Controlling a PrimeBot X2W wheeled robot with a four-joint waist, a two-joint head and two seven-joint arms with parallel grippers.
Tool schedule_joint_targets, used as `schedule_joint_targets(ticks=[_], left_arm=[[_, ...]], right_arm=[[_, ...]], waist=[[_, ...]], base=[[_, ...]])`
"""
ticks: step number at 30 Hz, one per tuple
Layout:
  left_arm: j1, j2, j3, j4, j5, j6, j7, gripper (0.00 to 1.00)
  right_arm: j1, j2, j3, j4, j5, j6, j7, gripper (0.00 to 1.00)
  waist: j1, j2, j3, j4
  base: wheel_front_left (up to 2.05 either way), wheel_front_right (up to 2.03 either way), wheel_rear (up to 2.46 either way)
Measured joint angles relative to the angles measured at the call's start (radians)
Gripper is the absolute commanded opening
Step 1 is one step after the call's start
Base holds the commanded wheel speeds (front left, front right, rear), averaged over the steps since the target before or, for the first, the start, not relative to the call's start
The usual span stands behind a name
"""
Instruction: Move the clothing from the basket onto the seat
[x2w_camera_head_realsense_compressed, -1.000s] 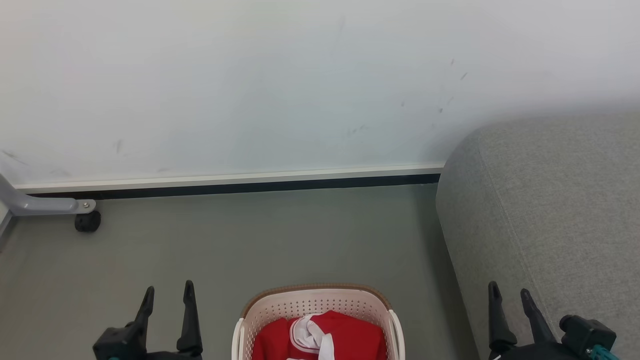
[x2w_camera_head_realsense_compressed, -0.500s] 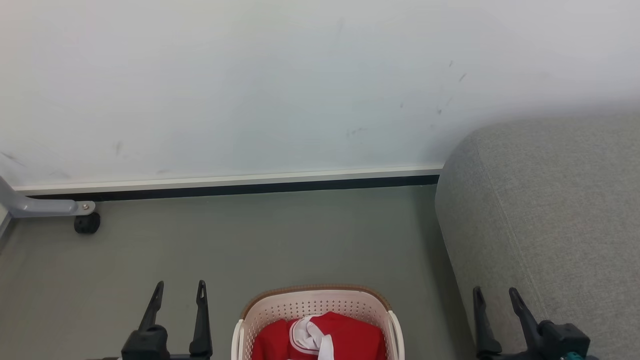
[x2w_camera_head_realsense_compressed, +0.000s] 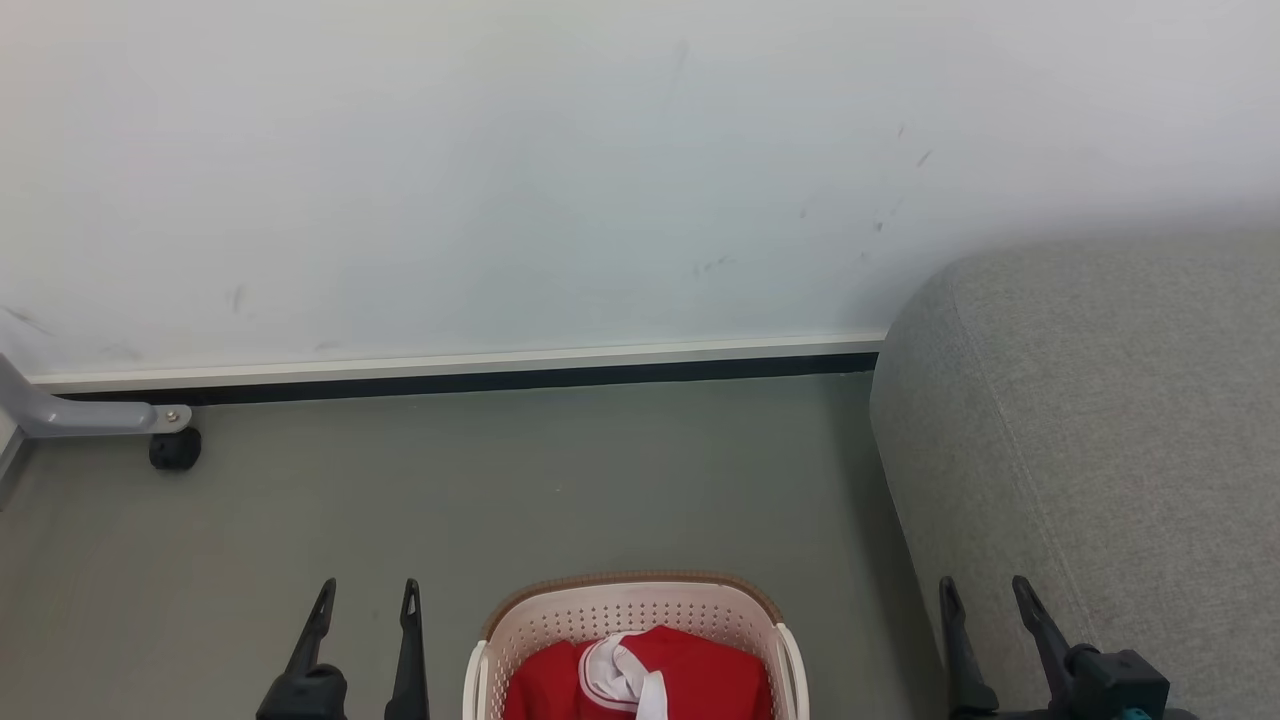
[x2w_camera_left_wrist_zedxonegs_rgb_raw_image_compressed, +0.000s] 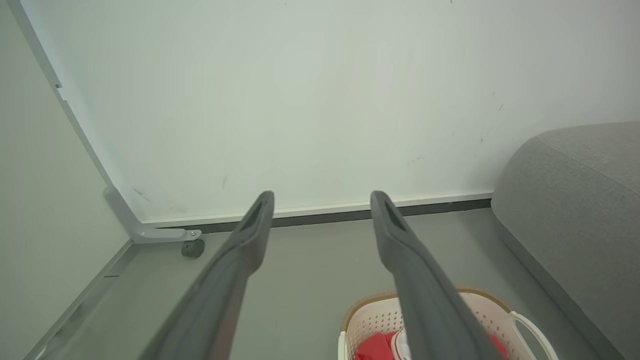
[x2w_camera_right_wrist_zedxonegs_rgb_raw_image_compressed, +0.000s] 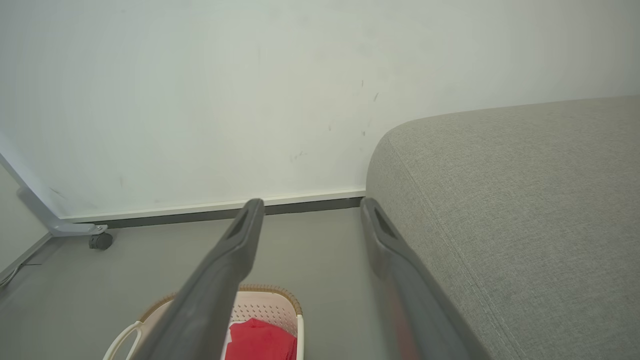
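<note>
**Waiting at the start: nothing on the seat yet**

Judging by how things lie, task is approx. at zero. Clothing (x2w_camera_head_realsense_compressed: 640, 675) sits in the basket (x2w_camera_head_realsense_compressed: 630, 610) as a red heap w/ a white collar-like fold on top. Basket stands on the grey floor (x2w_camera_head_realsense_compressed: 560, 480), just left of the seat (x2w_camera_head_realsense_compressed: 1100, 450). What shows of the seat is plain grey fabric, no garment on it. So every piece is left to lift and carry over.

Left gripper (x2w_camera_head_realsense_compressed: 368, 590) is released, fingers spread w/ nothing between them, over bare floor beside the basket. Right gripper (x2w_camera_head_realsense_compressed: 984, 588) is likewise released and empty, in front of the seat's rounded end. Neither touches basket or cloth.

Hard to make out:
- Basket is cut off by the bottom edge in head view, so only its far part shows. No. of garments can't be told, and no lettering is visible.
- Left wrist view: own finger crosses the basket and hides most of the cloth.
- Seat runs off the right edge, so its full extent is unknown.
- Gripper bodies are cropped at the bottom.
</note>
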Motion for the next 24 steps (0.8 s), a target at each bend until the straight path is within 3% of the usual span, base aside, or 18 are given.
schedule_joint_targets(ticks=[24], left_arm=[[0.007,-0.002,0.002,-0.004,-0.003,-0.008,0.0,1.0]], right_arm=[[0.004,0.003,-0.01,-0.004,-0.01,0.009,0.0,1.0]], waist=[[0.0,0.0,0.01,-0.003]], base=[[0.0,0.0,0.0]])
